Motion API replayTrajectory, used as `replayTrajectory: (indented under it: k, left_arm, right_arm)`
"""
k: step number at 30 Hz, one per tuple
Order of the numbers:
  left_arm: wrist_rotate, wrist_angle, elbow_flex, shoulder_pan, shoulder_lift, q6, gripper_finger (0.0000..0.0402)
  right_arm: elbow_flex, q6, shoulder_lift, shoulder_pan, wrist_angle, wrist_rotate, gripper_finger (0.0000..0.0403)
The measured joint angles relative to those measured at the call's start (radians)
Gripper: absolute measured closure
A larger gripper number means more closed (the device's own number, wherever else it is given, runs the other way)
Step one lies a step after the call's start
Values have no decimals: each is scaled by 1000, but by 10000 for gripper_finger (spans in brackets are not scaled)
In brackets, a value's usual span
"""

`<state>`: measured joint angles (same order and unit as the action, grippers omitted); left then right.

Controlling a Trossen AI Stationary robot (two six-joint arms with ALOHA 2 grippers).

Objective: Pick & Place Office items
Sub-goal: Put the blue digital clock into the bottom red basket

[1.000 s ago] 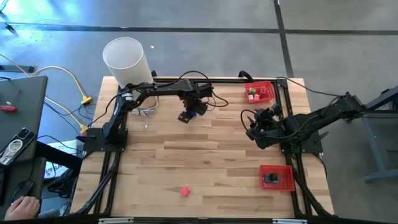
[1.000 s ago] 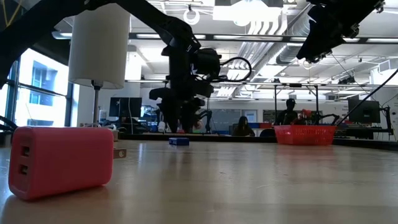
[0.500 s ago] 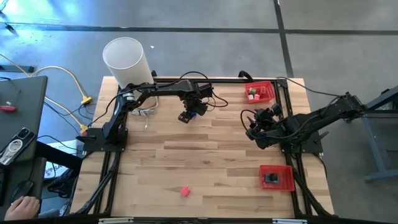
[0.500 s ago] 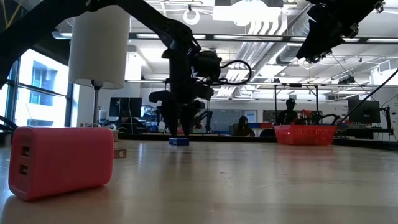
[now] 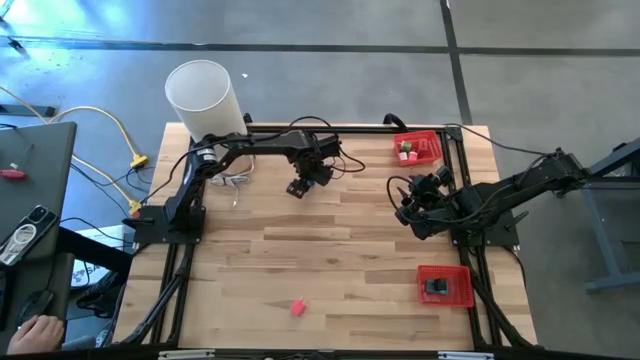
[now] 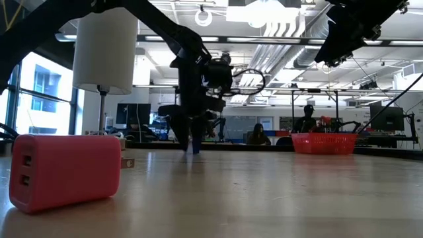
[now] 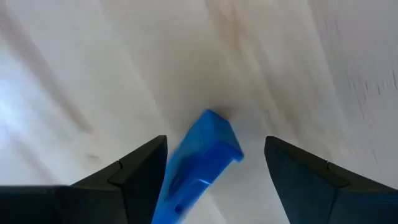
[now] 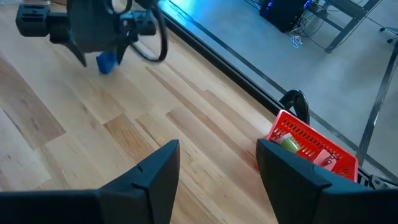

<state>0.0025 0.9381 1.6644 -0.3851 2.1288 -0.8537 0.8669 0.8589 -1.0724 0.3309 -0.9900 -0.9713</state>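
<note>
- Left gripper (image 7: 214,180): fingers spread, straddling blue item (image 7: 202,165); its long axis runs fwd, skewed between jaws.
- Right gripper (image 8: 217,180): spread, empty, well apart.

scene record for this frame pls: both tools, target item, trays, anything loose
left tool: open, down at the table, fingers either side of the blue item
blue item: on the wood at the table's far middle, not gripped yet
right tool: open, holds nothing, hangs above the table's right side
far red tray: holds small pieces
near red tray: holds a black piece
loose: pink item, near edge
</note>
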Motion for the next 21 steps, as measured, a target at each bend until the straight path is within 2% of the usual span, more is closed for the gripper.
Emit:
replayTrajectory:
  k: [11, 21]
  left_arm:
    - [1, -4, -5, -4, 3, -5, 138]
    - [29, -1, -8, -28, 3, 119, 138]
  right_arm:
    - [0, 0, 0, 0, 4, -3, 202]
    - [0, 0, 0, 0, 8, -3, 202]
